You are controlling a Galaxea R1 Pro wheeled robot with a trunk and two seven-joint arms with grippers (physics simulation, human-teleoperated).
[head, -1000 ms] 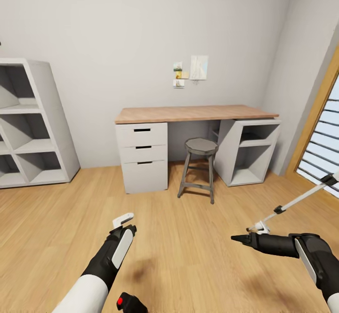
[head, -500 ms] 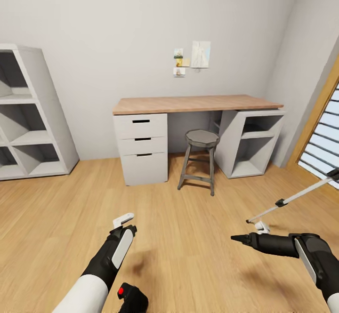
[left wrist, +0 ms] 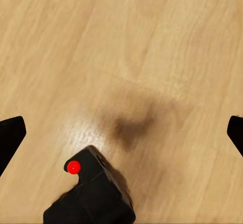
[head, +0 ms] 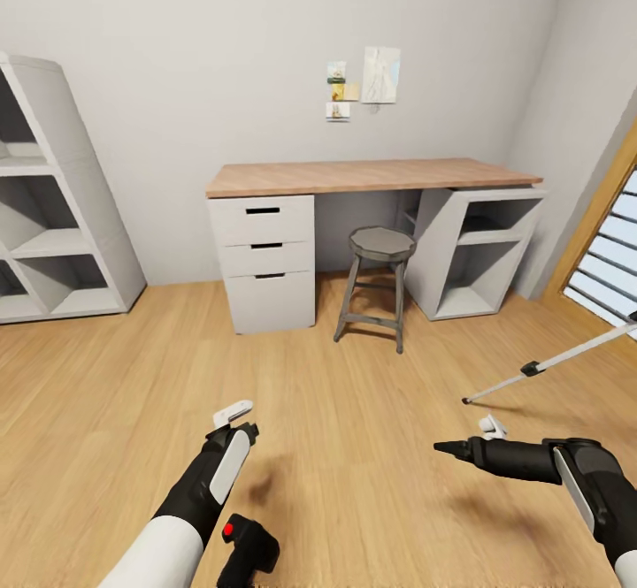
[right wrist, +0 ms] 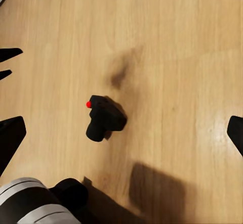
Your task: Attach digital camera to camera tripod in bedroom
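Note:
The digital camera [head: 246,551] lies on the light wood floor, black with its red button facing up, just right of my left forearm. In the left wrist view the digital camera [left wrist: 91,193] sits below the open left gripper [left wrist: 121,133], apart from both fingers. My left gripper [head: 235,420] hovers above the floor ahead of the camera. The right gripper [head: 471,439] is open and holds nothing; its wrist view shows the digital camera [right wrist: 105,118] on the floor. One silver-white leg of the camera tripod [head: 548,361] slants in from the right edge.
A wood-topped desk [head: 372,176] with white drawers [head: 265,261] stands against the far wall, with a grey stool [head: 376,292] in front of it. A white cube shelf [head: 53,217] stands at the left. A wood-framed window [head: 610,261] is at the right.
The whole head view has shifted: the desk and shelf look closer, and the digital camera shows further up from the bottom edge. Both grippers keep their place in the picture.

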